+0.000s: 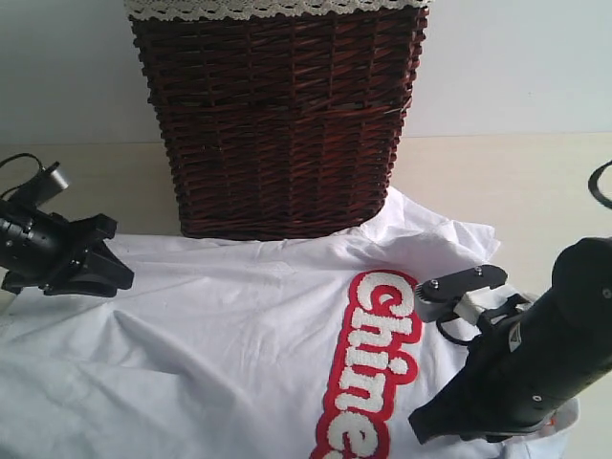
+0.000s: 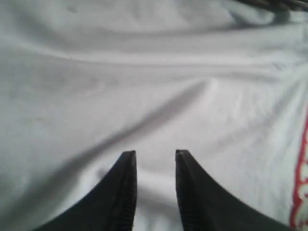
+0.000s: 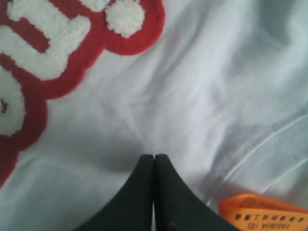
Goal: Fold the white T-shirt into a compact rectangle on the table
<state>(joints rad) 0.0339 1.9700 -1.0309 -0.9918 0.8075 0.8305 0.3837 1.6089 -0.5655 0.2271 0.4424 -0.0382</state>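
The white T-shirt (image 1: pixel 239 325) lies spread and wrinkled on the table (image 1: pixel 516 182), its red-and-white lettering (image 1: pixel 373 373) facing up. My left gripper (image 1: pixel 117 256) hovers at the shirt's left edge. In the left wrist view it (image 2: pixel 154 154) is open, with plain white cloth (image 2: pixel 144 72) showing through the gap and nothing between the jaws. My right gripper (image 1: pixel 423 426) is low over the shirt's right part, beside the lettering. In the right wrist view it (image 3: pixel 154 157) is shut, tips against the fabric (image 3: pixel 216 72). No cloth shows between them.
A tall dark wicker basket (image 1: pixel 277 124) with a lace liner (image 1: pixel 277 8) stands at the back, touching the shirt's far edge. An orange tag (image 3: pixel 260 211) lies by a stitched hem near my right gripper. Bare table shows at the back right.
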